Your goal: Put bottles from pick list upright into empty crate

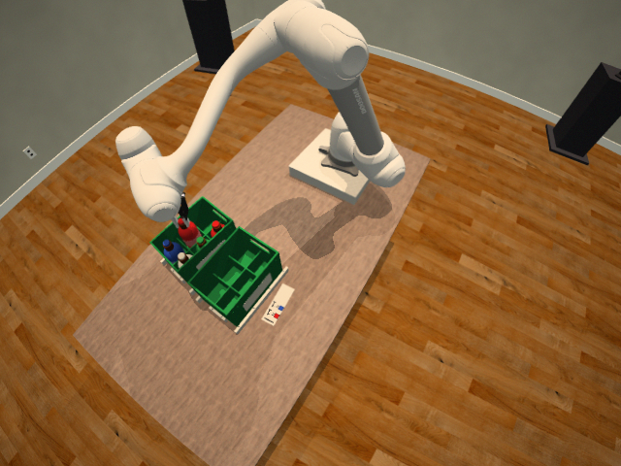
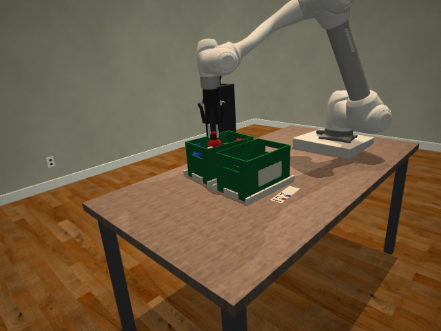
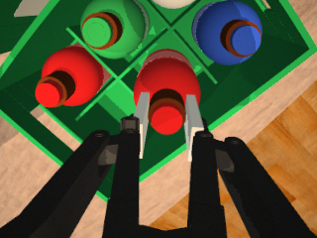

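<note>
My gripper (image 1: 181, 219) (image 2: 213, 134) (image 3: 166, 106) is shut on the neck of a red bottle (image 1: 188, 232) (image 2: 214, 143) (image 3: 165, 79). That bottle is upright, its shoulder at rim height of the bottle crate (image 1: 200, 212) (image 2: 199, 169) (image 3: 267, 64), its lower part inside. Also in that crate are another red bottle (image 1: 215, 229) (image 3: 74, 74), a green one (image 1: 201, 242) (image 3: 121, 25), a blue one (image 1: 172, 250) (image 3: 218, 35) and a white one (image 1: 183, 259) (image 3: 173, 2). The other crate (image 1: 239, 314) (image 2: 231, 174) is empty. The pick list (image 1: 285, 293) (image 2: 293, 190) shows a red line, then a blue line; counts are too small to read.
Pale strips (image 1: 260, 302) (image 2: 270, 189) edge the bases of the crates, which stand side by side. Dividers (image 1: 240, 285) split the empty crate into compartments. The arm's white base block (image 1: 320, 183) (image 2: 320, 147) stands farther back on the table.
</note>
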Available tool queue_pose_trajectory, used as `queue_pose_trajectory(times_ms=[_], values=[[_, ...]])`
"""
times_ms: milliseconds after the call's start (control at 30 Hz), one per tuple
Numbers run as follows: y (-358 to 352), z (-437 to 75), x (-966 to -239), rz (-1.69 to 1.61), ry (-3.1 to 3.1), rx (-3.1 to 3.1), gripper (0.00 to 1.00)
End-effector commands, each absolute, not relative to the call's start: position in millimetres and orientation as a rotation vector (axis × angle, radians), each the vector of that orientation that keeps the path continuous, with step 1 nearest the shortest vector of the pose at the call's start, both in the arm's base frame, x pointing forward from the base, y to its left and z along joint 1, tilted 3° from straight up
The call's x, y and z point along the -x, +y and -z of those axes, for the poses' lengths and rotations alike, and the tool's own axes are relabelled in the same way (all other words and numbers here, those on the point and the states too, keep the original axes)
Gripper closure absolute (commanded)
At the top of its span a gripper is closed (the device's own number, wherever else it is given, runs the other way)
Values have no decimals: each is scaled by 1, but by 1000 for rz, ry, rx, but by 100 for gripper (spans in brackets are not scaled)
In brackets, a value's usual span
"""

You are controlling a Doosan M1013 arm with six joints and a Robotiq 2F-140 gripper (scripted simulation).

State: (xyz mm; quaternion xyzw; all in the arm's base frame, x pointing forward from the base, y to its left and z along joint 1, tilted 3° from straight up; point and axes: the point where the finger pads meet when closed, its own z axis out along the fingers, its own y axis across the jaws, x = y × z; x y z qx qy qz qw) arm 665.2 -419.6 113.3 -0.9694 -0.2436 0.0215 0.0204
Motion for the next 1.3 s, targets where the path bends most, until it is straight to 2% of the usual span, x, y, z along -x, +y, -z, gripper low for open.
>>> queue_pose_trajectory(times_ms=[0,1267], values=[[-420,-119,-665,-67,-756,3007,100],[-421,-175,-668,-67,-756,3007,100]])
